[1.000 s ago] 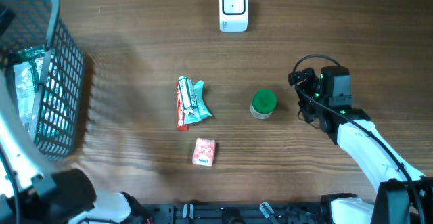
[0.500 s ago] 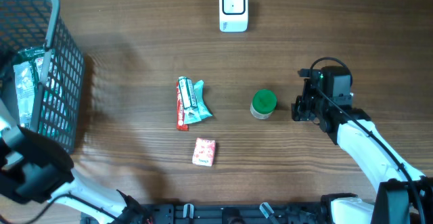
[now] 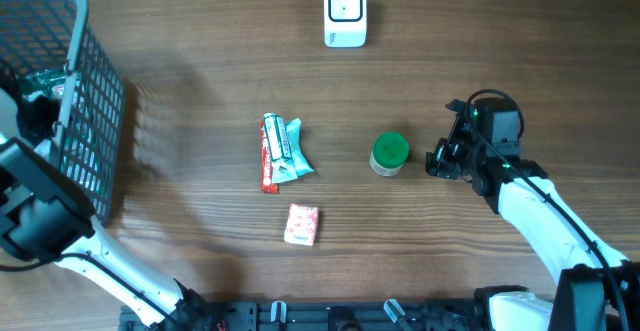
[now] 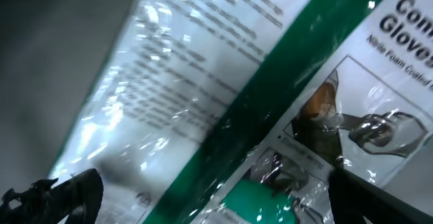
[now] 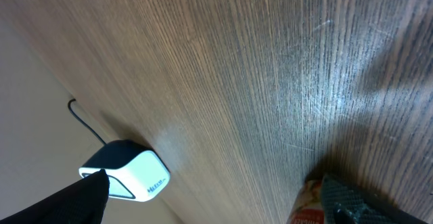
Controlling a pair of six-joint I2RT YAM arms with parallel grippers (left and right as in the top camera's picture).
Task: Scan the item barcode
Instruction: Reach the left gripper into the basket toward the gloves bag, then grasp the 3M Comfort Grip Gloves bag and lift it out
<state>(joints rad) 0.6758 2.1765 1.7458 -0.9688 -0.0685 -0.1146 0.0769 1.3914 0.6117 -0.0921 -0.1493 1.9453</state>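
The white barcode scanner [image 3: 345, 13] stands at the table's far middle; in the right wrist view the scanner [image 5: 128, 173] shows at lower left. A green-lidded jar [image 3: 389, 154] stands right of centre. My right gripper [image 3: 445, 159] is open just to the right of it, apart from it; in the wrist view the jar's reddish label [image 5: 308, 207] peeks in beside the right finger, and the gripper [image 5: 216, 207] holds nothing. My left gripper [image 4: 216, 204] is open inside the basket [image 3: 95, 121], close above a clear-wrapped green and white glove packet [image 4: 270, 102].
A red and teal pair of snack bars [image 3: 280, 151] lies at the table's centre, with a small pink packet [image 3: 302, 225] nearer the front. The dark mesh basket takes up the far left corner, with the left arm [image 3: 40, 211] reaching in from its front.
The left arm has come down into the basket. The right gripper has turned in place.
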